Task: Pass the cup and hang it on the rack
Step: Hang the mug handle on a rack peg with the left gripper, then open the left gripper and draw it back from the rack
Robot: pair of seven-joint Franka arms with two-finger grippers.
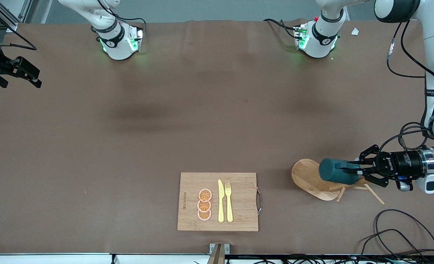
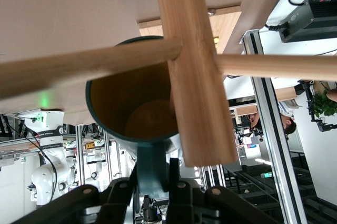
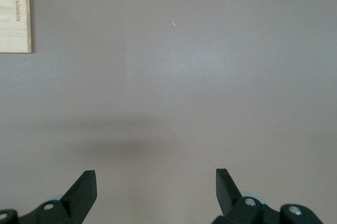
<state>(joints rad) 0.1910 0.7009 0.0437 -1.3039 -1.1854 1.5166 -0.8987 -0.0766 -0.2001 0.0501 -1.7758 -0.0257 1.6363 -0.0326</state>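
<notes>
The dark teal cup [image 1: 336, 171] lies on its side in the air over the wooden rack's oval base [image 1: 306, 179]. My left gripper [image 1: 353, 170] is shut on the cup's handle, right beside the rack's pegs [image 1: 372, 194]. In the left wrist view the cup's ochre inside [image 2: 134, 113] faces the camera, the handle [image 2: 152, 166] sits between the fingers, and the rack's pole [image 2: 192, 76] and a peg [image 2: 89, 63] cross in front of the cup's mouth. My right gripper [image 1: 26, 73] waits open and empty at the right arm's end of the table; it also shows in the right wrist view [image 3: 155, 187].
A bamboo cutting board [image 1: 242, 216] with three orange slices [image 1: 204, 204], a yellow knife [image 1: 220, 201] and a fork [image 1: 228, 201] lies near the front edge. Its corner shows in the right wrist view [image 3: 15, 10]. Black cables [image 1: 404, 234] lie near the rack.
</notes>
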